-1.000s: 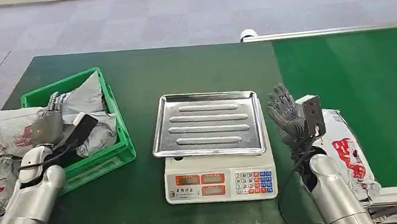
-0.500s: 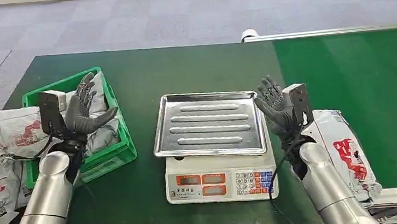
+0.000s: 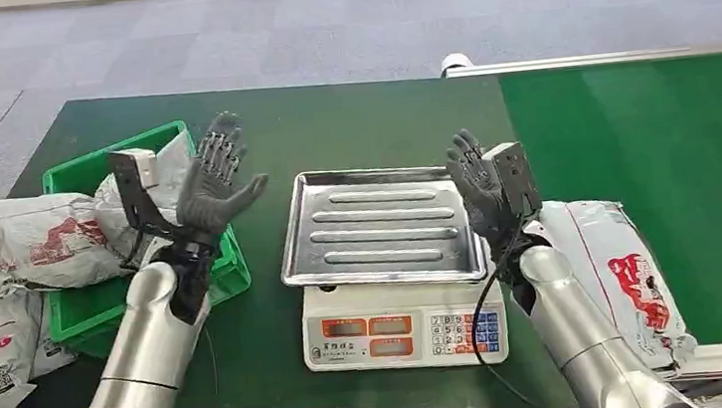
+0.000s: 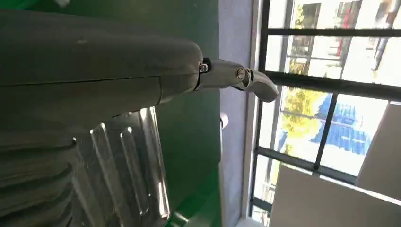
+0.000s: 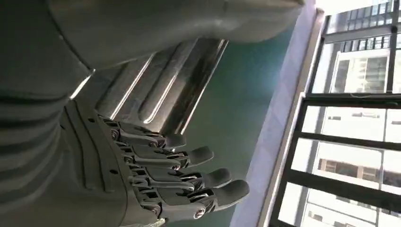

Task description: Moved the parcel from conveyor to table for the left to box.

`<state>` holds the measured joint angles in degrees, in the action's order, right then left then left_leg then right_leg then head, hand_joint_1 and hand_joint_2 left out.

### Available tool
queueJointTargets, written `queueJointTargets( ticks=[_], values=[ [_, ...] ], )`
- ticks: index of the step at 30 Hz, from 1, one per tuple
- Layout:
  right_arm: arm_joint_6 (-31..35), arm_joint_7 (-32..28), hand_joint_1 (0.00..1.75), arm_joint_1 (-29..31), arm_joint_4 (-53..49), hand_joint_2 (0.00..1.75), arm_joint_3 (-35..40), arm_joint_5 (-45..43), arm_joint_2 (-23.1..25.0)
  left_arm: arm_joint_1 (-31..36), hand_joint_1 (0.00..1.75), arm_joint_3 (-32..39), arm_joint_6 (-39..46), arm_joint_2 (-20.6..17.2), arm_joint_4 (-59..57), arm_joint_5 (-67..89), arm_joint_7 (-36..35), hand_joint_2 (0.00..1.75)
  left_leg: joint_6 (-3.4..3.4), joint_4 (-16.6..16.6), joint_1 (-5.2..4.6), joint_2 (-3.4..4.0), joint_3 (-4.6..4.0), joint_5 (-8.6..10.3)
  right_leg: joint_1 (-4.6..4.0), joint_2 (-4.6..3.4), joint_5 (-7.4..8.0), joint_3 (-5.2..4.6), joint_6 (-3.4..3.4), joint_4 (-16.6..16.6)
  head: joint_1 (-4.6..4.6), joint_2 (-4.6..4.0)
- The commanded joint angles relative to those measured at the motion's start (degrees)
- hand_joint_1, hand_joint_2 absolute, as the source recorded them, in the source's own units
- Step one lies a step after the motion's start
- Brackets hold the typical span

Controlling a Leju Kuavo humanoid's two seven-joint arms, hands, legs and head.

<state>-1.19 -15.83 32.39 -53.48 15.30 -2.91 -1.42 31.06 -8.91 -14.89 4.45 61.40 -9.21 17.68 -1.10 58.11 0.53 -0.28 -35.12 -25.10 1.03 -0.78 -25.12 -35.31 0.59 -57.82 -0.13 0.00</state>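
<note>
Now the left hand [image 3: 213, 183] is lifting out of the green crate [image 3: 82, 306] at the left of the frame, where it was resting on bagged parcels a second ago. It is rising toward centre frame, fingers [image 3: 221, 142] released and spread, holding nothing. Its wrist view is looking across the ribbed steel pan, thumb [image 4: 236, 75] extended.

Meanwhile the right hand [image 3: 483, 187] is drifting left from the belt edge and is now sitting over the right rim of the scale pan [image 3: 379, 224]. Its fingers [image 5: 189, 179] are likewise apart and empty.

Target looks like the grey parcel with red print [image 3: 614, 275], lying at lower right on the near end of the green conveyor [image 3: 659, 125], just beside the right forearm. Nothing is touching it.

More bagged parcels [image 3: 26, 241] are sitting in and beside the crate on the dark green surface [image 3: 349, 115]. The scale [image 3: 404, 332] is carrying nothing.

Judgement: a drop into the crate looks finished, and both arms are resetting. The conveyor parcel's cycle is not yet started; the right hand is moving away from it, so it will need to come back.
</note>
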Motion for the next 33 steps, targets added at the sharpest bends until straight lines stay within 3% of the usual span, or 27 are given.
queueJointTargets(
  ticks=[1,3,10,18,22,23,26,29,33],
  values=[
    [12.4,3.4,0.0,1.7,5.1,1.75,-1.8,10.7,-5.3,3.0,0.0,-9.9,4.9,4.7,-9.3,4.9,1.0,0.0,0.08,0.0,-0.05,-0.21,0.1,0.01,0.03,0.27,-0.06,0.18,0.0,0.1,0.0,0.0],
    [11.1,2.8,0.0,-0.1,3.7,1.75,-4.4,12.5,-5.2,3.2,0.0,-9.6,5.2,4.9,-9.9,5.4,1.7,0.0,0.09,0.0,-0.07,-0.31,0.11,0.01,0.05,0.36,-0.07,0.22,0.0,0.1,0.0,0.0],
    [20.3,8.5,0.0,-4.7,1.3,1.75,-10.7,31.0,-6.9,1.7,0.0,-10.0,5.8,6.2,-13.2,9.1,3.1,0.0,0.1,-0.1,-0.04,-0.15,0.28,-0.08,0.0,0.29,-0.1,0.36,-0.02,0.2,0.0,0.0],
    [20.7,9.3,0.0,-5.3,1.2,1.75,-12.1,33.5,-7.8,2.2,0.0,-10.0,5.7,6.3,-13.7,9.3,3.1,0.0,0.14,0.0,-0.06,0.04,0.07,-0.11,0.03,0.07,-0.07,0.09,0.05,0.1,0.02,0.0],
    [21.0,16.1,0.0,-3.6,6.1,1.75,-13.6,42.8,-11.0,2.7,0.0,-10.5,7.0,5.9,-14.3,11.0,2.7,0.0,0.14,0.0,-0.04,-0.06,0.06,-0.1,0.02,0.18,-0.08,0.12,0.04,0.1,0.0,0.0],
    [20.0,17.6,0.0,-2.7,8.2,1.75,-13.4,44.9,-11.8,2.6,0.0,-10.3,7.1,5.7,-14.1,11.0,2.7,1.75,0.16,0.0,-0.05,-0.15,0.19,-0.1,0.01,0.28,-0.11,0.27,0.02,0.1,0.0,0.0],
    [15.6,22.9,0.0,0.8,16.3,1.75,-12.6,50.5,-12.5,1.8,0.0,-9.8,7.2,4.8,-13.2,10.7,2.4,1.75,0.19,0.0,-0.06,-0.04,0.25,-0.13,0.01,0.19,-0.09,0.32,0.04,0.2,0.0,0.0],
    [15.6,27.8,0.0,4.3,23.9,1.75,-11.1,56.8,-12.3,1.3,0.0,-9.2,7.6,4.5,-13.1,10.6,2.4,1.75,0.17,0.0,-0.07,0.16,0.21,-0.14,0.04,-0.05,-0.03,0.21,0.04,0.1,0.02,0.0],
    [16.9,28.0,0.0,5.1,28.6,1.75,-11.2,58.8,-11.6,1.2,0.0,-8.8,7.9,4.6,-12.7,11.0,2.8,1.75,0.14,-0.1,-0.05,0.13,0.23,-0.14,0.02,-0.03,-0.04,0.25,0.01,0.2,0.0,0.0]
  ],
)
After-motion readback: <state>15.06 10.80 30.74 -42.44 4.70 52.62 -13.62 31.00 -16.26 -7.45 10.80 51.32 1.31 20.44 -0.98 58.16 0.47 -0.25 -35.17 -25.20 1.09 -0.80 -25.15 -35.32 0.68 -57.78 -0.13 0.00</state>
